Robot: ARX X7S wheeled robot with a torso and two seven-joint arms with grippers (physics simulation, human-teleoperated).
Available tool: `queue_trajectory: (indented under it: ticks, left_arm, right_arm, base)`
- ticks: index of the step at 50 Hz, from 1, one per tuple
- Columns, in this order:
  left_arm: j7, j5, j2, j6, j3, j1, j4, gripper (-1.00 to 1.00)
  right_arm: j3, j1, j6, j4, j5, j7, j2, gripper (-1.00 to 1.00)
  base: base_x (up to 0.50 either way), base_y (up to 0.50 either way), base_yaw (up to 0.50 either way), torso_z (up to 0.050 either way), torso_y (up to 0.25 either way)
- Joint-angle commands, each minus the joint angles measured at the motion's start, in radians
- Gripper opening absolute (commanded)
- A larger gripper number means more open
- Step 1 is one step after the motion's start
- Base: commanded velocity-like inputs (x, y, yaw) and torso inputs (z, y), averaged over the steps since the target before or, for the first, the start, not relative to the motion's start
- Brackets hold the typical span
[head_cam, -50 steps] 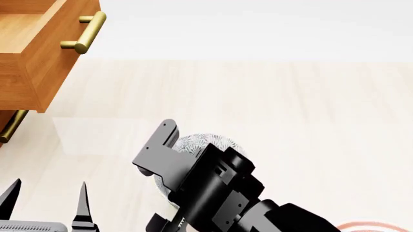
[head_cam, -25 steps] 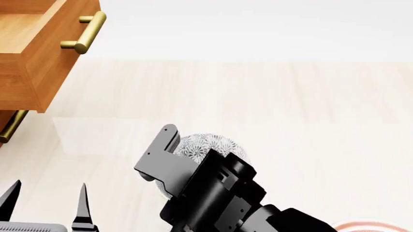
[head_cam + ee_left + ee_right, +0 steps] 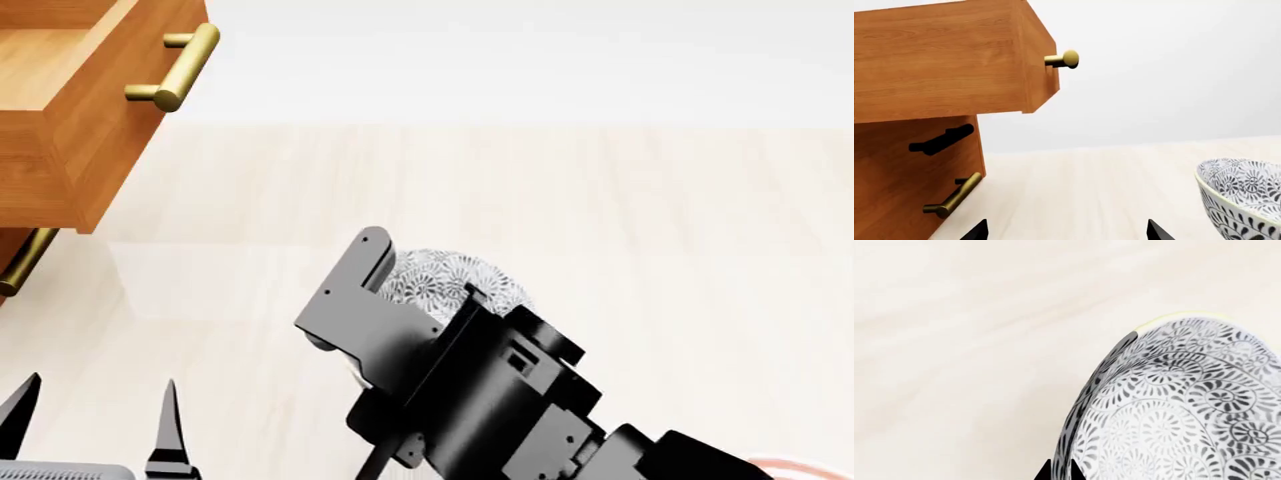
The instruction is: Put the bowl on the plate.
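My right arm fills the lower middle of the head view, a bulky black mass that covers most of the bowl [image 3: 447, 277]; only a patch of its grey-and-white floral pattern shows past the wrist. My right gripper [image 3: 1059, 471] is barely visible: in the right wrist view its 2 black fingertips sit close together at the picture's edge, pinched on the bowl's rim, 1 on each side of the wall. That view shows the bowl's patterned inside filling much of the picture, cut off at 2 edges.

The plate [image 3: 801, 466] is almost entirely out of view. Just a thin sliver of red ring shows at the bottom right corner of the head view, well apart from the bowl.

My left gripper [image 3: 94, 420] is cut off too. 2 black pointed fingertips rise from the bottom left of the head view with a clear gap between them, holding nothing. From the left wrist view the bowl appears tilted, near the fingertips but not touching them.

A wooden cabinet [image 3: 914, 165] stands on the pale table [image 3: 601, 220] at the left, its top drawer [image 3: 67, 110] pulled out, with brass handles [image 3: 174, 70]. It is partly cropped in both views.
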Motion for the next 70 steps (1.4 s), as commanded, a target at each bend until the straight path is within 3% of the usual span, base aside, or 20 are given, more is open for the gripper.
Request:
queue_trajectory:
  ticks: [1,19,38,52,70]
  left_arm:
    - [-0.002,-0.004,-0.003,0.009,0.000,0.002,-0.004,1.00]
    - [-0.011,-0.007,-0.009,-0.003,0.003,0.000,0.009,1.00]
    - [-0.012,-0.008,-0.012,0.001,0.011,-0.004,0.001,1.00]
    - [-0.018,-0.013,-0.019,-0.011,0.012,-0.005,0.017,1.00]
    - [-0.022,-0.018,-0.022,-0.008,0.013,-0.008,0.017,1.00]
  right_arm:
    - [0.044,0.021,0.100,-0.205,0.016,0.077,0.092,-1.00]
    - [0.028,0.097,0.308,-0.475,0.045,0.132,0.192,-1.00]
    - [0.169,0.105,0.564,-0.784,0.162,0.253,0.342,-1.00]
    - [0.164,0.239,0.566,-0.807,0.636,0.611,0.463,-1.00]
    - [0.111,0.320,0.545,-0.852,1.035,0.921,0.604,-1.00]
  base:
    - [0.00,0.00,0.00,0.000,0.000]
    - [0.00,0.00,0.00,0.000,0.000]
    - [0.00,0.00,0.00,0.000,0.001]
    - [0.00,0.00,0.00,0.000,0.001]
    - [0.00,0.00,0.00,0.000,0.000]
